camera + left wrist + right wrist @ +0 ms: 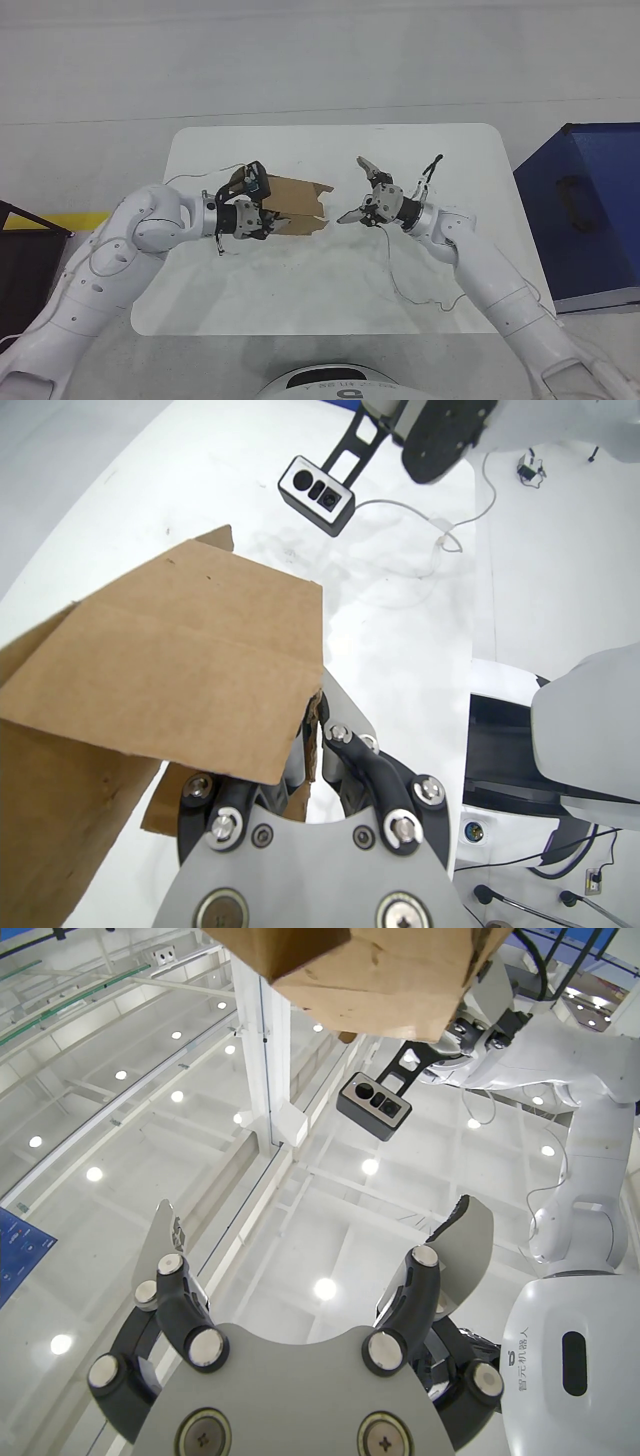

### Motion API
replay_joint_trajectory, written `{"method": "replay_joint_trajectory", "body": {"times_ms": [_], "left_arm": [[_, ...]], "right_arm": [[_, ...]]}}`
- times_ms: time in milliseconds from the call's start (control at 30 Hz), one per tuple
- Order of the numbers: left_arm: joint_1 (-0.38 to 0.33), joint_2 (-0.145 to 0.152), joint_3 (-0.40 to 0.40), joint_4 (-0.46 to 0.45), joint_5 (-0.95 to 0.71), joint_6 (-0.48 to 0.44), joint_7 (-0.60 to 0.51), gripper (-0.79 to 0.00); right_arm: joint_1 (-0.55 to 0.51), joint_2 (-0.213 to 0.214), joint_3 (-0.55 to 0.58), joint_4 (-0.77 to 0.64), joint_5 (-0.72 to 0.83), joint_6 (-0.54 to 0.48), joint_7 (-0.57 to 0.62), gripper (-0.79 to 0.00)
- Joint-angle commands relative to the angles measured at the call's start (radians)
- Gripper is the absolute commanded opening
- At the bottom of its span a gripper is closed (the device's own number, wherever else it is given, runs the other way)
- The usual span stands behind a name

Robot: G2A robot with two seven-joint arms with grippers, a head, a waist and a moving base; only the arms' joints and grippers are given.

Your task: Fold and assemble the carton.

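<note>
The brown corrugated cardboard carton [298, 205] sits over the middle of the white rounded table [450, 150]. It is a half-opened sleeve with its long axis running across the table, from one arm toward the other. Whether its lower edge rests on the tabletop or hangs just above it is hard to tell from the top view.

The left gripper [314, 727] has the end nearest it, its fingers clamped on a torn cardboard edge at a corner. The far end points at the right gripper [320, 1203], which is just beside that end and not touching it. Its fingers [367, 164] are spread wide with nothing between them.

So the free flaps lie straight ahead of the right gripper's open jaws, and that arm is probably the one to work them.

Nothing shows inside the carton. A dark blue box [590, 210] stands off the table on the right arm's side, and its contents cannot be made out.
</note>
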Motion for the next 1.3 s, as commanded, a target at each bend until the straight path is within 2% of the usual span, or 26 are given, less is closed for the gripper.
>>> {"method": "replay_joint_trajectory", "body": {"times_ms": [0, 233, 267, 333, 400, 467, 500, 533, 667, 700, 767, 1067, 1133, 1267], "left_arm": [[0.008, 0.001, -0.011, 0.003, -0.001, 0.024, 0.021, -0.785], [0.008, 0.001, -0.011, 0.003, -0.001, 0.024, 0.021, -0.785], [0.01, 0.0, -0.011, 0.001, -0.006, 0.026, 0.028, -0.785], [0.029, -0.002, -0.012, 0.005, -0.096, -0.007, 0.074, -0.785], [0.031, 0.003, -0.02, 0.043, -0.251, -0.071, 0.056, -0.785], [0.023, 0.011, -0.007, 0.084, -0.482, -0.129, -0.021, -0.785], [0.011, 0.016, -0.003, 0.097, -0.609, -0.132, -0.075, -0.785], [0.001, 0.022, 0.006, 0.113, -0.745, -0.1, -0.139, -0.785], [-0.076, 0.032, 0.021, 0.18, -1.262, 0.197, -0.491, -0.785], [-0.09, 0.028, 0.019, 0.216, -1.369, 0.251, -0.545, -0.785], [-0.122, 0.02, 0.033, 0.274, -1.451, 0.323, -0.665, -0.785], [-0.129, 0.019, 0.034, 0.287, -1.444, 0.323, -0.677, -0.785], [-0.122, 0.018, 0.032, 0.298, -1.432, 0.388, -0.628, -0.785], [-0.126, 0.004, 0.037, 0.337, -1.607, 0.56, -0.712, -0.785]], "right_arm": [[0.0, 0.0, 0.0, 0.0, 0.001, 0.001, -0.002, 0.0], [0.0, 0.0, 0.0, 0.0, 0.001, 0.001, -0.002, 0.0], [-0.006, -0.001, 0.005, 0.007, 0.005, -0.026, -0.023, 0.0], [-0.018, -0.003, 0.022, -0.022, -0.03, -0.149, -0.072, 0.0], [-0.047, 0.0, 0.04, -0.074, -0.107, -0.227, -0.069, 0.0], [-0.102, 0.005, 0.062, -0.144, -0.24, -0.391, -0.074, 0.0], [-0.133, 0.008, 0.068, -0.178, -0.284, -0.436, -0.061, 0.0], [-0.162, 0.01, 0.08, -0.203, -0.307, -0.475, -0.041, 0.0], [-0.244, 0.014, 0.124, -0.264, -0.361, -0.589, -0.018, 0.0], [-0.259, 0.013, 0.128, -0.278, -0.38, -0.621, -0.024, 0.0], [-0.284, 0.011, 0.131, -0.303, -0.423, -0.685, -0.059, 0.0], [-0.294, 0.008, 0.128, -0.314, -0.425, -0.705, -0.085, 0.0], [-0.293, 0.008, 0.128, -0.314, -0.435, -0.707, -0.09, 0.0], [-0.274, 0.004, 0.066, -0.351, -0.77, -0.777, -0.218, 0.0]]}}
